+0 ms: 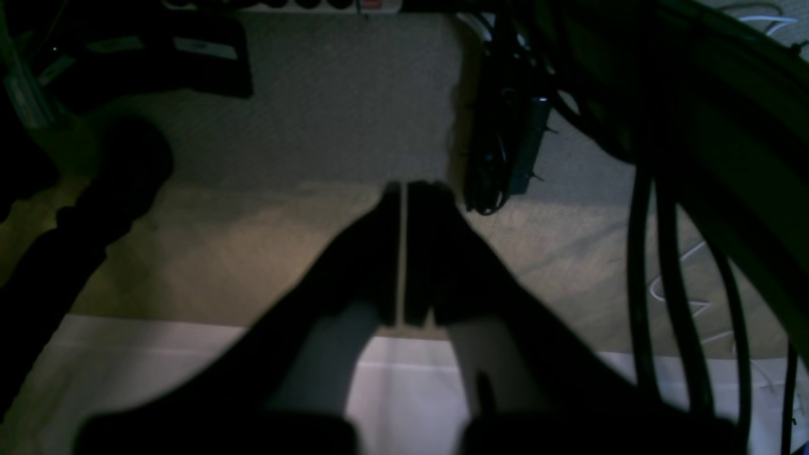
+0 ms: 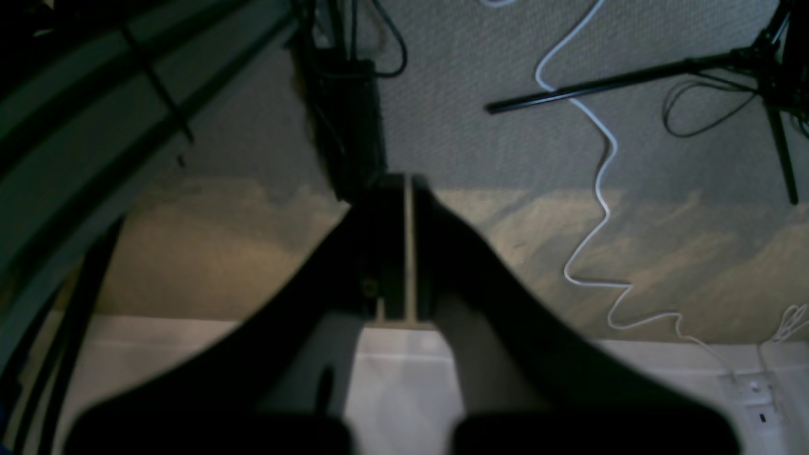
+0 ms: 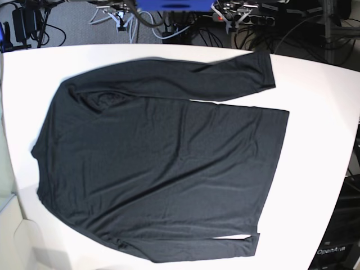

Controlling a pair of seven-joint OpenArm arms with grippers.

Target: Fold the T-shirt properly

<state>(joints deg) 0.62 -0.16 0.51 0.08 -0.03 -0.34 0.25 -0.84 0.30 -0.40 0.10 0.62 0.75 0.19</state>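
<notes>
A charcoal T-shirt (image 3: 163, 163) lies spread flat across the white worktop (image 3: 315, 101), sleeves along its far and near edges. Left gripper (image 1: 402, 189) and right gripper (image 2: 407, 183) hang off the worktop, jaws clenched, empty. Folding seems unstarted; next, grasp a sleeve.

Thin matt cloth T-shirt (image 3: 163, 163) — smooth, glossy white table (image 3: 315, 140)

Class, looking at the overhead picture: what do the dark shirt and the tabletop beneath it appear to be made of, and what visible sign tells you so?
T-shirt: probably a thin, soft knit fabric, matte charcoal; it lies limp with shallow wrinkles and a faint sheen along the creases.
Table: seemingly a smooth, hard white surface, perhaps laminate or painted board; it looks even and bright, with no grain. The exact material cannot be told.
</notes>
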